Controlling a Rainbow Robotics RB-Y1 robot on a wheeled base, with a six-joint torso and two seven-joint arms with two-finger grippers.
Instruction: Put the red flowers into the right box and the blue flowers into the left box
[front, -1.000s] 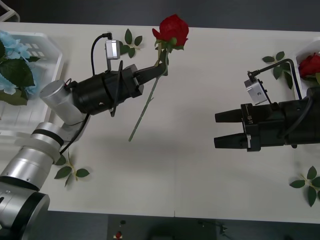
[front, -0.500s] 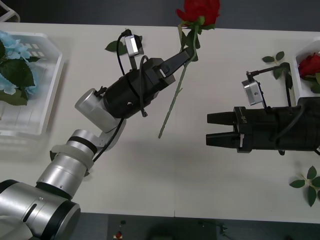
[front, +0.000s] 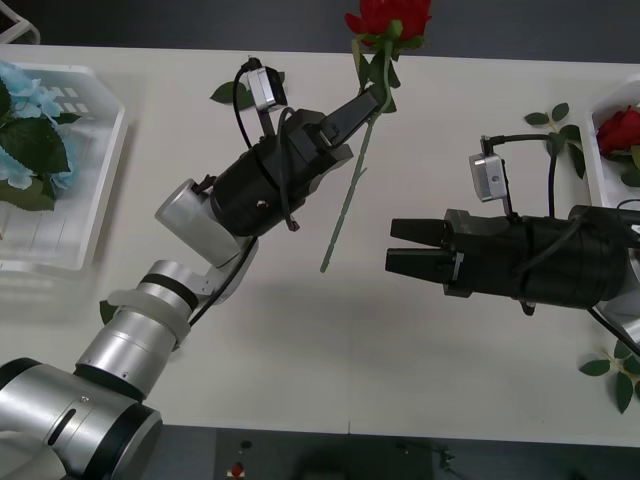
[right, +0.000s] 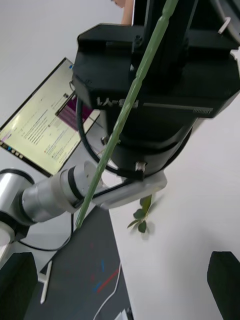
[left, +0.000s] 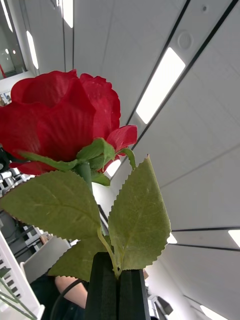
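My left gripper (front: 367, 103) is raised over the middle of the table and shut on the stem of a red rose (front: 390, 15). The bloom points to the far edge and the long green stem (front: 345, 200) hangs down toward me. The left wrist view has the rose (left: 62, 117) and its leaves just above the closed black fingers (left: 105, 292). My right gripper (front: 392, 246) is open, level with the stem's lower end and a little to its right. Its wrist view looks at the stem (right: 122, 120) in front of the left gripper's body (right: 170, 85). The left box (front: 108, 150) holds blue flowers (front: 25, 130). The right box (front: 592, 150) holds another red rose (front: 620, 128).
Loose green leaf sprigs lie on the white table: one behind the left gripper (front: 232, 93), one by the right box (front: 553, 122), one at the front right (front: 615, 370). Bare table lies between the arms.
My right gripper has moved left toward the hanging stem, still open. The left arm swung the rose up and right a second ago and has hardly shifted since.
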